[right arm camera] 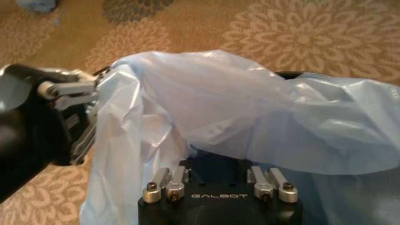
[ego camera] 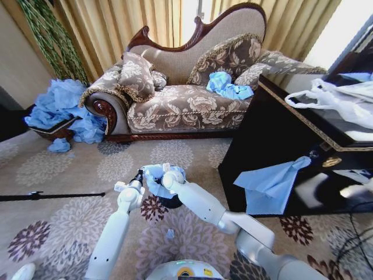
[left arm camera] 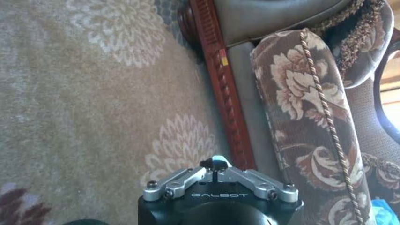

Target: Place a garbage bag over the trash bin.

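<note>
Sofa (ego camera: 186, 87) stands beyond bagged trash bin (ego camera: 170, 201).

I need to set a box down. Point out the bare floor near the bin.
Bare carpet lies left of the trash bin, short of the sofa. Around the bin it is crowded: both grippers, left and right, hold the garbage bag.

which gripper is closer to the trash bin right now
Right. The right gripper sits directly above the trash bin, over the garbage bag; the left gripper is beside it, pinching the bag's edge.
</note>
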### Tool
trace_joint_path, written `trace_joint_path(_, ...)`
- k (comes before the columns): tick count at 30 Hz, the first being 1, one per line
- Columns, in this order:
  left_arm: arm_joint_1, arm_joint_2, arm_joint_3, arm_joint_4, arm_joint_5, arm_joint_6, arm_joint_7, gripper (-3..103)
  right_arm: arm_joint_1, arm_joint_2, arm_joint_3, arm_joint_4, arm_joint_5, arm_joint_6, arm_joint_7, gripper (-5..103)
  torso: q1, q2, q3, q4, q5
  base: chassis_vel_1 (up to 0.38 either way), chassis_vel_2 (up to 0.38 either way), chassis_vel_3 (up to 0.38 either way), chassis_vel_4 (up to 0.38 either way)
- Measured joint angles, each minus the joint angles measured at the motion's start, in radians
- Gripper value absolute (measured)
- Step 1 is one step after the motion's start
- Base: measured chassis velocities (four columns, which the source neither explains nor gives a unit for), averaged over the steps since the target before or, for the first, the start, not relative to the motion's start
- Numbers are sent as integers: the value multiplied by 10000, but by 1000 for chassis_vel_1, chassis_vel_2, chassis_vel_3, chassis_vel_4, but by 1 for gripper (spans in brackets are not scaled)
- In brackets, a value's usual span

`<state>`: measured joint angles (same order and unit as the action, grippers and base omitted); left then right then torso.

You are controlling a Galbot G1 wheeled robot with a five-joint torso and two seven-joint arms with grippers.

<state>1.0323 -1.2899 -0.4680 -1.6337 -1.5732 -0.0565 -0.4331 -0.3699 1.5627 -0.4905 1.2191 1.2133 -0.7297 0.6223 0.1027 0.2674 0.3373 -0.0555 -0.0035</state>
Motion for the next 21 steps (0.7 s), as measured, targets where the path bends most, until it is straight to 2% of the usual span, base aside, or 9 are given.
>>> trace_joint_path(1,0,0,0,0,0,0,0,0,0,0,0,0,0,0,0,42,0,0,0,0,0,0,0,0,0)
trace_joint_path(4,142,-13,-2,-45,48,0,45,0,-24,6,68,-103,-191,1,19,59,0,0,0,4,0,0,0,0,0)
trace_joint_path(6,170,-15,-3,-70,52,0,52,0,-12,7,72,-133,-245,1,19,59,0,0,0,3,0,0,0,0,0)
trace_joint_path(7,213,-13,-3,-104,60,0,61,0,29,8,102,-202,-335,1,-3,70,0,0,0,3,2,0,0,0,0)
trace_joint_path(9,234,-7,-2,-122,66,0,72,0,69,4,133,-265,-387,1,-20,70,0,0,0,4,1,0,0,0,0)
trace_joint_path(12,283,53,4,-162,74,6,158,0,143,-122,169,-172,-534,2,-75,86,0,0,1,4,1,0,0,0,0)
trace_joint_path(13,283,53,4,-162,74,6,158,0,143,-122,169,-172,-534,2,-75,86,0,0,1,4,1,0,0,0,0)
trace_joint_path(15,299,72,22,-141,86,11,214,0,134,-240,146,221,-275,3,199,96,0,0,0,1,1,0,0,0,0)
trace_joint_path(21,391,61,49,-104,154,23,307,0,61,-480,-14,938,363,5,949,100,0,0,0,4,2,0,0,0,0)
